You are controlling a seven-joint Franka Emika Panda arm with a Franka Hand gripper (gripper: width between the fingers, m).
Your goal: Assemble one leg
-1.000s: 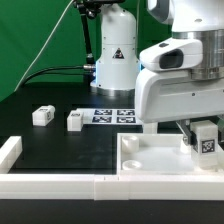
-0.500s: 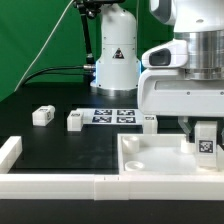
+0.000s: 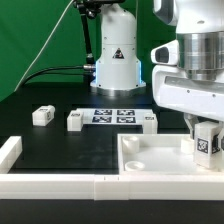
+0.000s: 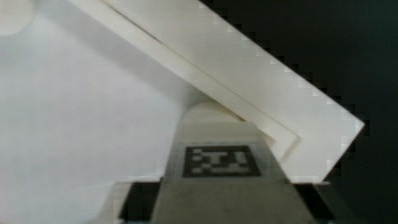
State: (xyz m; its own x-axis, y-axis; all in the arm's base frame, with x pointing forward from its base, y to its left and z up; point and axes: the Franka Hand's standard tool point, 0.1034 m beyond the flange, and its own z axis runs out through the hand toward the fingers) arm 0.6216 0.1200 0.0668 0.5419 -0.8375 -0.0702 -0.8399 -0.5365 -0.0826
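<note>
My gripper [image 3: 206, 141] is shut on a leg [image 3: 207, 145], a small white block with a black-and-white tag facing the camera. It holds the leg upright over the right side of the large white tray-like piece [image 3: 150, 162], near its corner. In the wrist view the leg [image 4: 222, 158] stands between the dark fingers [image 4: 143, 200], with the tray's rim [image 4: 231, 70] running diagonally beyond it. Three more legs lie on the black table: one at the exterior view's left [image 3: 42, 116], one beside it [image 3: 75, 120], and one further right [image 3: 149, 121].
The marker board [image 3: 113, 115] lies flat behind the loose legs, in front of the robot's base [image 3: 115, 60]. A low white wall [image 3: 60, 184] runs along the front, with a white bracket [image 3: 9, 151] at the exterior view's left.
My gripper has moved toward the exterior view's right with the leg in it. This uncovers the third loose leg on the table.
</note>
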